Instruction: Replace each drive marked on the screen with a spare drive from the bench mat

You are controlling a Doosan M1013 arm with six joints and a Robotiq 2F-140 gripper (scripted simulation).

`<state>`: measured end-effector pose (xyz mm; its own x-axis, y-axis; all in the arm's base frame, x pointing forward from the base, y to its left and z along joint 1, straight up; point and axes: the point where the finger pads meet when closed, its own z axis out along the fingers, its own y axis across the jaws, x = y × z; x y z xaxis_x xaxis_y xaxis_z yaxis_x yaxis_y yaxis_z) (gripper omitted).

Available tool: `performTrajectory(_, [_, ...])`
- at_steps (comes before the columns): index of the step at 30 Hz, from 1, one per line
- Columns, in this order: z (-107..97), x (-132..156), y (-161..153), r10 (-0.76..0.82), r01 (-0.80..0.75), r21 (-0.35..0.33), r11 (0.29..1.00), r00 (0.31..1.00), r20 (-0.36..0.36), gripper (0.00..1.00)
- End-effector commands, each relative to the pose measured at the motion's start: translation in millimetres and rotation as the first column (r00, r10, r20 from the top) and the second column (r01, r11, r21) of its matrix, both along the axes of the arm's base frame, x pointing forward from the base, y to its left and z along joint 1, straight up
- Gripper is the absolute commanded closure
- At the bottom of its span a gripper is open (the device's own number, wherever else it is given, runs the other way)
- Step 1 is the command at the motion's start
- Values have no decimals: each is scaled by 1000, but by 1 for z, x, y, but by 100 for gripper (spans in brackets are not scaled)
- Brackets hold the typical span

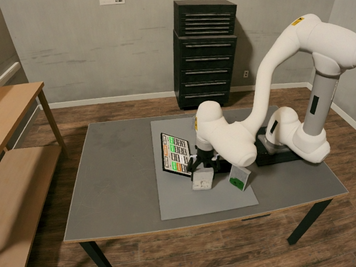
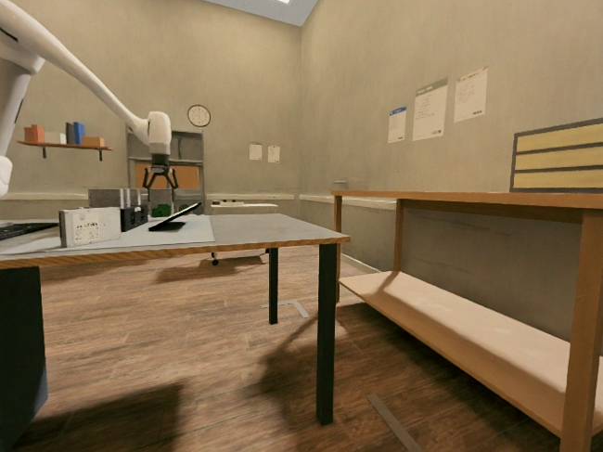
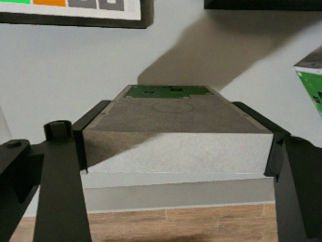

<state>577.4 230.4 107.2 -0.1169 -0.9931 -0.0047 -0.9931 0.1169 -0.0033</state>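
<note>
Black claw [image 1: 203,172] [image 2: 160,186] [image 3: 171,115] pinching 1 drive [image 1: 202,179] [image 3: 179,153]; 1 other drive [image 1: 239,177] [image 3: 311,86] & 1 screen [image 1: 176,154] [image 2: 175,215] [image 3: 74,18] nearby.

The grey tabletop [image 1: 118,175] [image 2: 281,226] had a thin wooden edge and carried a paler grey mat [image 1: 178,204] [image 2: 196,230]. On the mat stood a tilted screen [image 1: 177,154] [image 2: 175,216] [image 3: 74,20], a drive showing green circuitry [image 1: 239,178] [image 3: 313,88] and, near them, the partly hidden black dock [image 1: 223,166] [image 2: 134,216] [image 3: 265,4].

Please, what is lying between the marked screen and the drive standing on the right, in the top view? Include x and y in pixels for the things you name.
Another drive [image 1: 202,182] [image 2: 160,211] [image 3: 179,151], gripped in the hand [image 1: 203,175] [image 2: 160,187] [image 3: 171,115]. The top view shows it between them.
</note>
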Motion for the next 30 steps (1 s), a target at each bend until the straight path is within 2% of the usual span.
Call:
performTrajectory(1, [0, 0, 0, 0, 0, 1, 1000, 1000, 1, 90])
performTrajectory(30, [-11, 0, 0, 0, 0, 1, 1000, 1000, 1, 90])
